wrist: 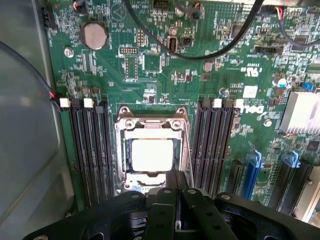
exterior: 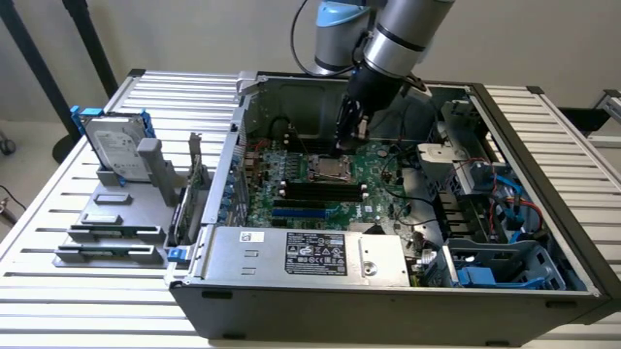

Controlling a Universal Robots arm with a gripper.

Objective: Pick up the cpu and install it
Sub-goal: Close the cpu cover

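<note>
Slatted metal table [exterior: 39, 218] with one open PC case [exterior: 388, 305] on it, and one robot arm [exterior: 398, 36] reaching down inside. One cpu [wrist: 152, 155], and it's sitting inside the metal frame of the one socket [wrist: 121, 150] on the green motherboard [wrist: 225, 85]. The gripper [wrist: 177, 177] hangs over the socket's edge, fingers pressed together with nothing pinched; can't tell if they touch anything. Two banks of black memory slots [wrist: 90, 150], one on either side of the socket. One coin battery [wrist: 94, 35], two blue-latched slots [wrist: 255, 170] and one finned heatsink [wrist: 302, 112] sit further from the socket. One black cable [wrist: 215, 50] loops across the board, clear of the socket. One hard drive [exterior: 116, 149] stands outside the case, well apart from the socket.
</note>
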